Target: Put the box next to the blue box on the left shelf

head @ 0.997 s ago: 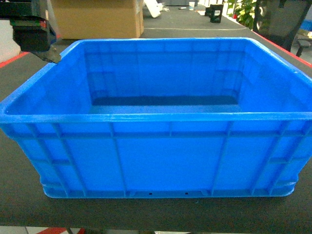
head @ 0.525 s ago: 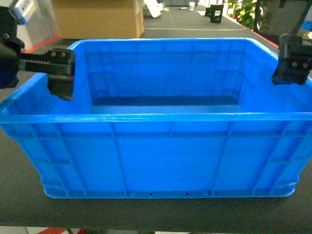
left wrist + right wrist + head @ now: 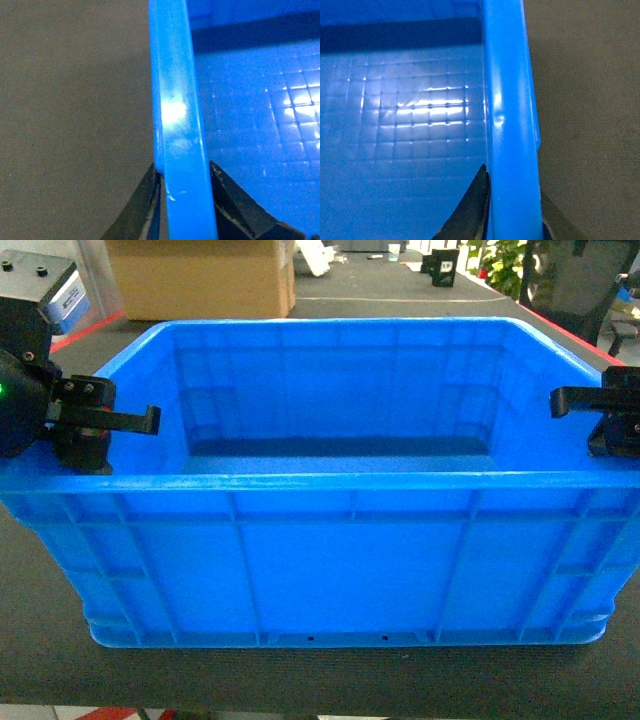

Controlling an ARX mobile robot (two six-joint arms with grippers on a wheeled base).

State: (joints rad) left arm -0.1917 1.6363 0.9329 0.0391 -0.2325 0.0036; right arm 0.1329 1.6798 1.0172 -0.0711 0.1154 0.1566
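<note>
Box (image 3: 320, 540) on table (image 3: 330, 680); left pincer (image 3: 184, 192) and right pincer (image 3: 512, 200) each pinching box's opposite side rims.

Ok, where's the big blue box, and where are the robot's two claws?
box (image 3: 340, 570): head view, ribbed front wall.
left gripper (image 3: 184, 186): left wrist view, box rim between its fingertips.
right gripper (image 3: 512, 200): right wrist view, box rim between its fingertips.

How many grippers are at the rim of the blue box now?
2. The left gripper straddles the left rim of the box; the right gripper straddles the right rim. None seems hidden.
</note>
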